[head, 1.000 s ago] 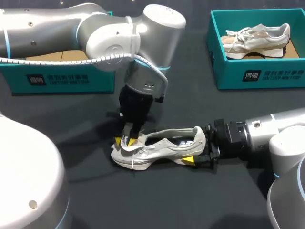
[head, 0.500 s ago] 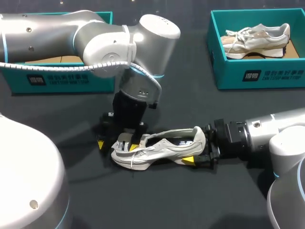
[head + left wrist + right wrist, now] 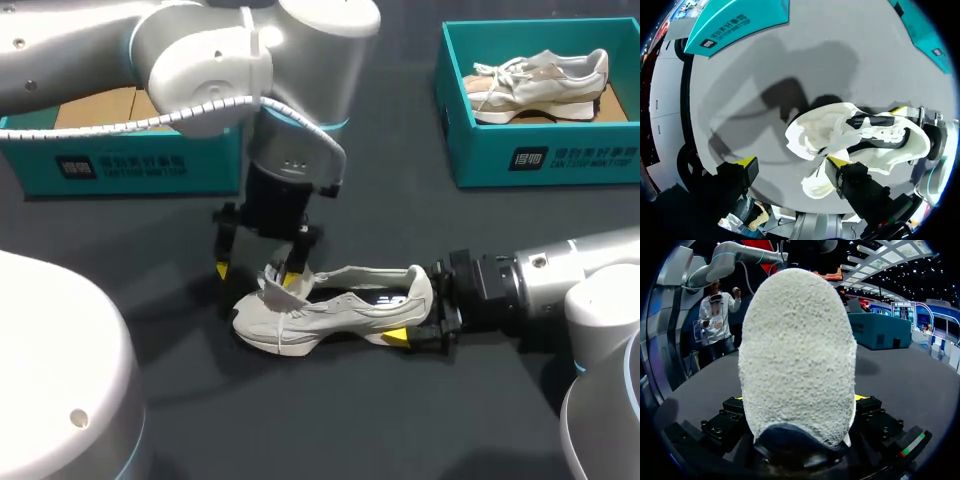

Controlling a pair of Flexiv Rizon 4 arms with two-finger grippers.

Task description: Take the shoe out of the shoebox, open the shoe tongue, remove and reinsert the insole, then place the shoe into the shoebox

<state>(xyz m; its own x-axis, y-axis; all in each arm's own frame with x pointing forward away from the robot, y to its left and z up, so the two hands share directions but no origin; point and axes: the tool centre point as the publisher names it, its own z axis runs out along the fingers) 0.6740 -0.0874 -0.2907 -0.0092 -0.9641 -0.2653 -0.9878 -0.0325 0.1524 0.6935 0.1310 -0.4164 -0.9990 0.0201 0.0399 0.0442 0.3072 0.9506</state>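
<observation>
A pale grey sneaker (image 3: 330, 312) lies on the dark table, toe toward my left arm, with its tongue (image 3: 276, 285) standing up and folded back. My left gripper (image 3: 256, 274) hovers open just above the toe end, one yellow tip beside the tongue and the other clear of the shoe. In the left wrist view the sneaker (image 3: 855, 140) lies ahead of the left gripper (image 3: 790, 162), close to one finger. My right gripper (image 3: 410, 310) holds the heel from behind. The heel (image 3: 797, 350) fills the space between the right gripper (image 3: 800, 399) fingers.
A teal shoebox (image 3: 120, 165) with a bare cardboard floor stands at the back left. A second teal box (image 3: 470, 130) at the back right holds another sneaker (image 3: 540, 85). Dark tabletop (image 3: 400, 420) stretches in front of the shoe.
My left gripper let go of the tongue, opened wide and rose slightly above the toe. The tongue stays lifted. The right arm and the shoe's heel have not moved.
</observation>
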